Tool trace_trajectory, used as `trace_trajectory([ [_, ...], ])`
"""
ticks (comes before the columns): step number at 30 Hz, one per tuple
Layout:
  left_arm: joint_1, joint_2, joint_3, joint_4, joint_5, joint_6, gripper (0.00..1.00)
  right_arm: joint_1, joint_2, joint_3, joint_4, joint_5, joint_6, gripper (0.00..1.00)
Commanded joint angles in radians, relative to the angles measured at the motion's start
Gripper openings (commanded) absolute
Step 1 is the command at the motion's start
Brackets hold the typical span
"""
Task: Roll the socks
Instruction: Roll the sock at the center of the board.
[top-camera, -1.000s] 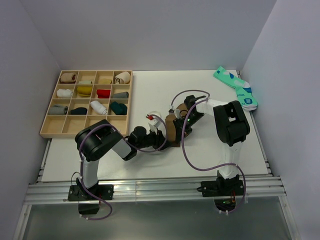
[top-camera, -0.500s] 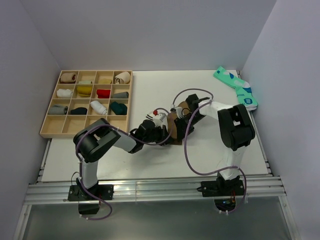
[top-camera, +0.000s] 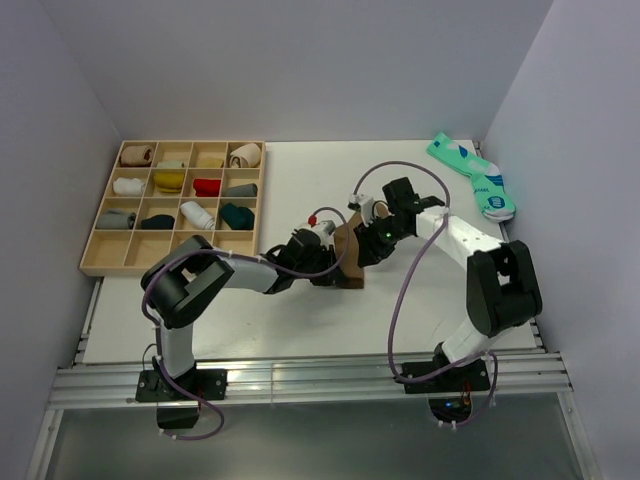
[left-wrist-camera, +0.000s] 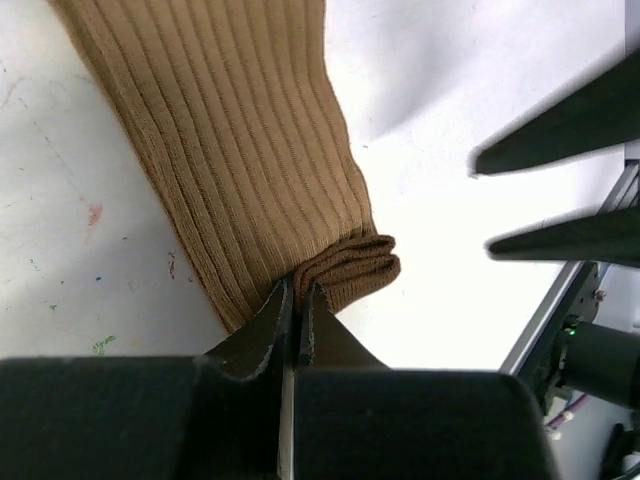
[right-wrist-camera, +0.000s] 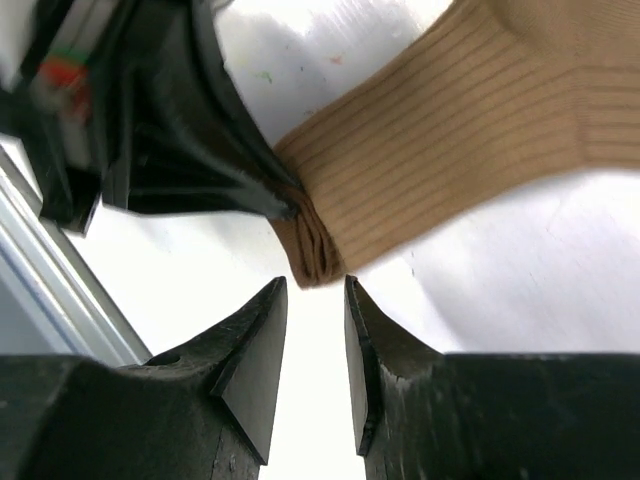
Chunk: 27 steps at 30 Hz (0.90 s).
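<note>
A long tan-brown ribbed sock (left-wrist-camera: 240, 150) lies on the white table, its near end folded into a small thick roll (left-wrist-camera: 355, 268). My left gripper (left-wrist-camera: 297, 292) is shut on that folded end. My right gripper (right-wrist-camera: 315, 290) stands open just short of the same end (right-wrist-camera: 315, 250), not touching it; its two dark fingers (left-wrist-camera: 560, 140) show at the right of the left wrist view. From above, the sock (top-camera: 351, 258) sits mid-table between the left gripper (top-camera: 334, 264) and the right gripper (top-camera: 368, 248). The teal pair (top-camera: 474, 176) lies at the far right corner.
A wooden compartment tray (top-camera: 115, 252) with several rolled socks stands at the far left. Walls close in on the left, back and right. The aluminium rail (top-camera: 300, 380) runs along the near edge.
My left gripper has shut on the sock's folded end. My right gripper has let go of it and opened, and its arm has swung out to the right.
</note>
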Motion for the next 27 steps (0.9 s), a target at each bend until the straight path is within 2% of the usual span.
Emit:
trace_trajectory([
  [1, 0.006, 0.045, 0.038, -0.191, 0.024, -0.031, 0.00, -0.005, -0.089, -0.043, 0.042, 0.042, -0.053, 0.37],
  [7, 0.022, 0.057, 0.056, -0.241, 0.103, -0.050, 0.00, 0.022, -0.200, -0.183, 0.131, 0.123, -0.125, 0.35],
  [11, 0.042, 0.063, 0.053, -0.268, 0.130, -0.041, 0.00, 0.149, -0.281, -0.301, 0.241, 0.243, -0.133, 0.34],
  [14, 0.072, 0.063, 0.030, -0.261, 0.182, -0.044, 0.00, 0.195, -0.306, -0.317, 0.274, 0.290, -0.151, 0.34],
  [21, 0.103, 0.042, 0.000, -0.271, 0.251, -0.038, 0.00, 0.287, -0.342, -0.344, 0.338, 0.344, -0.199, 0.34],
  [27, 0.132, 0.039, -0.046, -0.241, 0.314, -0.050, 0.00, 0.355, -0.391, -0.393, 0.400, 0.306, -0.225, 0.34],
])
